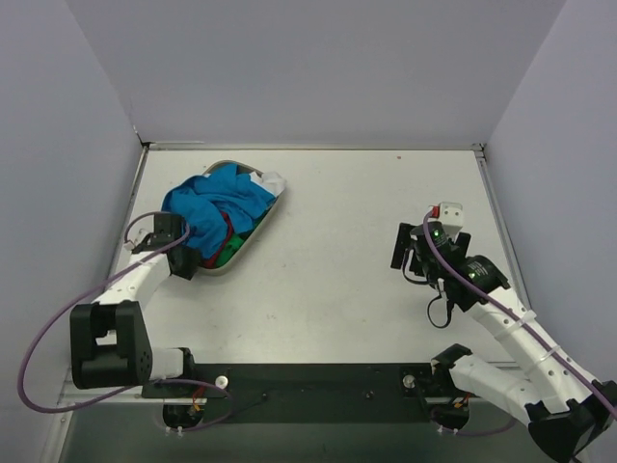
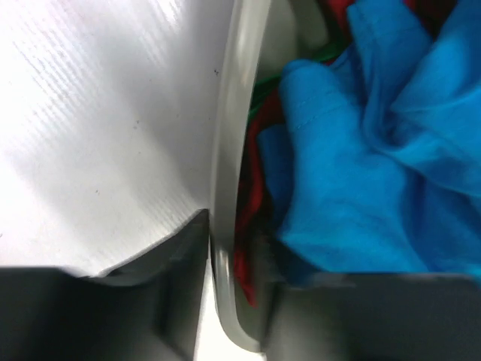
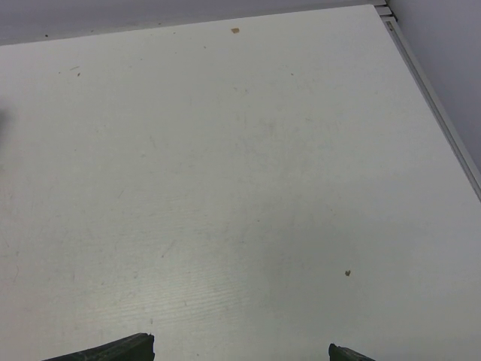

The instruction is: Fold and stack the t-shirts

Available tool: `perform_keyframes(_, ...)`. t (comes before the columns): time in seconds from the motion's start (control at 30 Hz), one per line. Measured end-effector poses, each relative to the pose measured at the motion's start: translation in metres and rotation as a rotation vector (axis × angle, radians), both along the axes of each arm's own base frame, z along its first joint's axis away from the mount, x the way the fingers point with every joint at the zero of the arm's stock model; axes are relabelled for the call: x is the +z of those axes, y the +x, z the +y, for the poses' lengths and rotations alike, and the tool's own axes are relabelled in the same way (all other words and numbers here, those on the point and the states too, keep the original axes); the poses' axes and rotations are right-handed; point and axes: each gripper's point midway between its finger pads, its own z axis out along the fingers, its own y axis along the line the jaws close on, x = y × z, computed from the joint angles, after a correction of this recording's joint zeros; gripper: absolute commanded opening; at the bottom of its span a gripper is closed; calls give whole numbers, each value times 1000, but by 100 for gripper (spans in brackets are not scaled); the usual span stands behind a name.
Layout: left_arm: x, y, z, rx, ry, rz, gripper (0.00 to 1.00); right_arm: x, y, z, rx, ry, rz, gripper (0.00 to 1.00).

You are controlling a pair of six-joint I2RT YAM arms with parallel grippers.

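Observation:
The t-shirts lie bunched in a grey oval tray (image 1: 270, 209) at the table's left. A bright blue shirt (image 1: 217, 203) is on top, with red (image 1: 226, 231), green (image 1: 232, 254) and white (image 1: 273, 182) cloth showing under it. My left gripper (image 1: 187, 260) is at the tray's near left end. In the left wrist view its jaws straddle the tray rim (image 2: 229, 150), slightly apart: one finger outside with a sliver of table showing, the other inside over red cloth (image 2: 248, 195) beside the blue shirt (image 2: 361, 180). My right gripper (image 1: 415, 246) hovers open over bare table, nothing between its fingers.
Grey walls close the table on the left, back and right. A raised metal edge (image 3: 432, 94) runs along the table's right side. A small speck (image 3: 347, 273) lies on the white table ahead of my right gripper (image 3: 240, 353).

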Motion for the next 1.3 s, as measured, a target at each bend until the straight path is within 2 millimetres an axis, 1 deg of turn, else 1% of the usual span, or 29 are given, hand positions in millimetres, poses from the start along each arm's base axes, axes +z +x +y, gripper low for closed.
perform_keyframes(0.07,6,-1,-1,-1,-2,-17,66,-3,-1,2,8,-5,9,100)
perform_keyframes(0.1,11,1,-1,1,-2,-32,84,-3,-1,3,12,-6,11,100)
perform_keyframes(0.23,38,11,-2,-19,13,-102,87,-7,-1,7,21,-7,19,100)
perform_keyframes(0.3,59,17,-3,-37,24,-146,87,-9,-1,10,26,-6,24,100)
perform_keyframes(0.37,85,25,-8,-73,53,-204,87,-11,-1,13,34,-10,31,100)
perform_keyframes(0.43,115,32,-21,-152,95,-267,85,-13,-1,15,40,-17,36,100)
perform_keyframes(0.47,134,38,-34,-213,112,-310,85,-13,-1,16,44,-20,38,100)
perform_keyframes(0.5,147,42,-43,-262,125,-338,84,-14,-1,17,47,-23,40,100)
perform_keyframes(0.53,164,46,-56,-334,146,-365,84,-14,-1,18,48,-24,42,100)
perform_keyframes(0.6,191,57,-77,-456,190,-405,84,-15,-1,19,51,-27,43,100)
perform_keyframes(0.67,218,74,-102,-600,249,-439,83,-15,-1,20,55,-29,41,100)
perform_keyframes(0.73,228,91,-126,-737,308,-447,83,-16,0,22,59,-31,41,100)
perform_keyframes(0.77,225,98,-138,-807,336,-437,82,-16,0,23,62,-33,41,100)
perform_keyframes(0.8,216,103,-148,-880,363,-413,82,-17,0,25,66,-35,43,100)
perform_keyframes(0.83,204,106,-154,-944,387,-376,81,-17,0,26,71,-36,44,100)
perform_keyframes(0.87,186,109,-161,-1021,409,-322,81,-18,-1,27,76,-38,45,100)
perform_keyframes(1.0,124,116,-165,-1176,431,-130,81,-17,-1,29,84,-41,41,100)
perform_keyframes(1.1,85,115,-162,-1246,438,-7,82,-17,-2,31,91,-45,38,100)
perform_keyframes(1.13,75,113,-160,-1264,439,25,83,-16,-2,31,91,-47,37,100)
perform_keyframes(1.2,65,110,-158,-1294,447,57,83,-16,-2,30,90,-52,32,100)
perform_keyframes(1.3,61,108,-157,-1325,461,69,84,-14,-1,29,86,-53,26,100)
